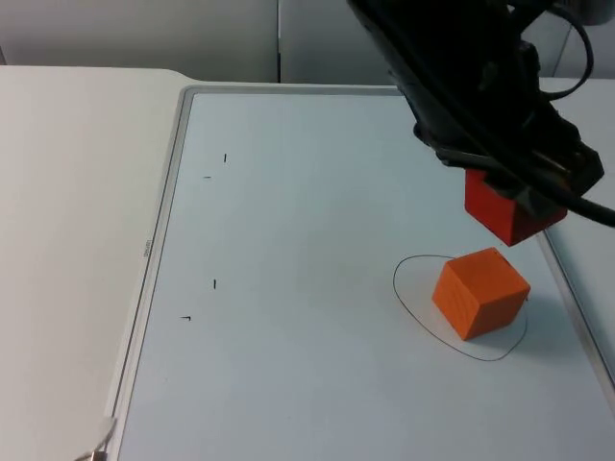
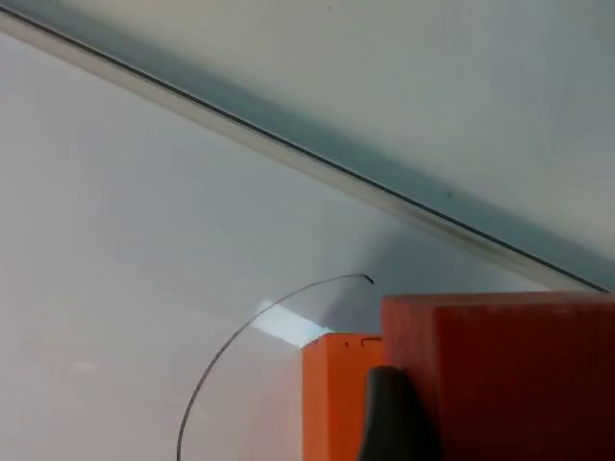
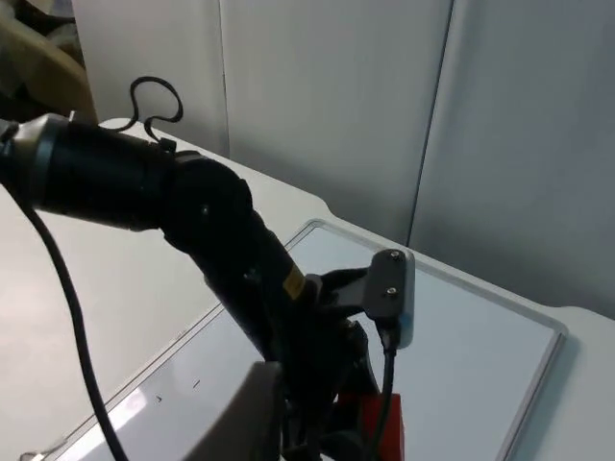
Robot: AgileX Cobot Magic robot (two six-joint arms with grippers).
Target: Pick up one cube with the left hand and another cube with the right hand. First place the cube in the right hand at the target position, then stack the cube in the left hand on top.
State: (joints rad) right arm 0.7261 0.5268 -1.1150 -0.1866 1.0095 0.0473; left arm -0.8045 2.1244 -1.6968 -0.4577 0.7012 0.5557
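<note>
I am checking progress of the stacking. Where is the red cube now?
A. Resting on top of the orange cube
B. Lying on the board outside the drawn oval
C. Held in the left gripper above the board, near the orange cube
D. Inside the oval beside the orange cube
C: the left gripper holds the red cube in the air, apart from the orange cube, which sits in the oval.

The arm hides the red cube's [image 1: 504, 211] top; the left gripper's [image 1: 519, 187] fingers seem buried behind it.
</note>
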